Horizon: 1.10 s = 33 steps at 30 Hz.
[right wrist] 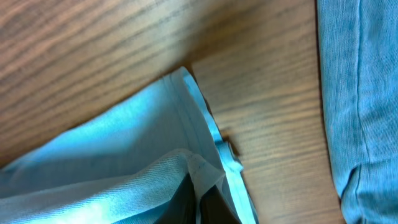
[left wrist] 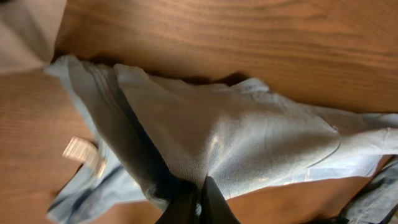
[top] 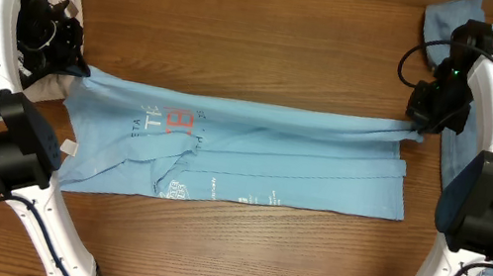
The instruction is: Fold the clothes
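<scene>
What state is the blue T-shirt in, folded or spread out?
Partly folded: the T-shirt lies doubled into a long band, stacked hem edges showing.

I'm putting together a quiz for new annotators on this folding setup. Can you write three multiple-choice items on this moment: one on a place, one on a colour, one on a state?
1. Where do the denim jeans lie?
A. on the robot's right side of the table
B. spread over the shirt
C. under the left arm

2. What colour is the large lettering on the light blue T-shirt?
A. green
B. red
C. yellow

3. How do the left gripper and right gripper stand?
A. both open above the cloth
B. only the left one holds cloth
C. both shut on the T-shirt's ends

Answers:
1 A: denim shows only along the right side.
2 B: the overhead view shows red letters near the chest.
3 C: the shirt is stretched between them, with cloth bunched at each one.
</scene>
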{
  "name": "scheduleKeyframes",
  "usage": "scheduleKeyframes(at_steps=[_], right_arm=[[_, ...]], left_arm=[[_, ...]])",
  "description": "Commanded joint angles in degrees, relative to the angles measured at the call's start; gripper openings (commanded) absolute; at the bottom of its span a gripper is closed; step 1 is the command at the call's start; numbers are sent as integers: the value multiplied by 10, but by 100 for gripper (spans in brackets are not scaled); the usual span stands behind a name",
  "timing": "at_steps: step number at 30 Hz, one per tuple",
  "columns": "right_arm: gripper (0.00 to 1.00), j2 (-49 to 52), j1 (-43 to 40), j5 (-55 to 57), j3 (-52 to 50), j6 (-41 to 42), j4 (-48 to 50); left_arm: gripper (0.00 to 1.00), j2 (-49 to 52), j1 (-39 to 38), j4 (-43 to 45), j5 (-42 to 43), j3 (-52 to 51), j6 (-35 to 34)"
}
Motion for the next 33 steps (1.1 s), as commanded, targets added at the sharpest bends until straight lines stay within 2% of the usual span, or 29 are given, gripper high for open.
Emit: scheduleKeyframes(at_steps=[1, 7, 16, 26, 33], right_arm=[[4, -23, -1, 1, 16, -4, -7], [4, -23, -2, 2, 16, -4, -28], [4, -23, -2, 1, 14, -4, -51], [4, -23, -2, 2, 10, -4, -98], [4, -23, -2, 5, -42, -6, -98]], left_arm=[[4, -16, 3, -2, -24, 3, 9], [4, -17, 0, -2, -48, -21, 9], [4, -24, -1, -1, -48, -147, 18], [4, -33, -2, -2, -75, -170, 12], [4, -33, -2, -1, -83, -229, 9]])
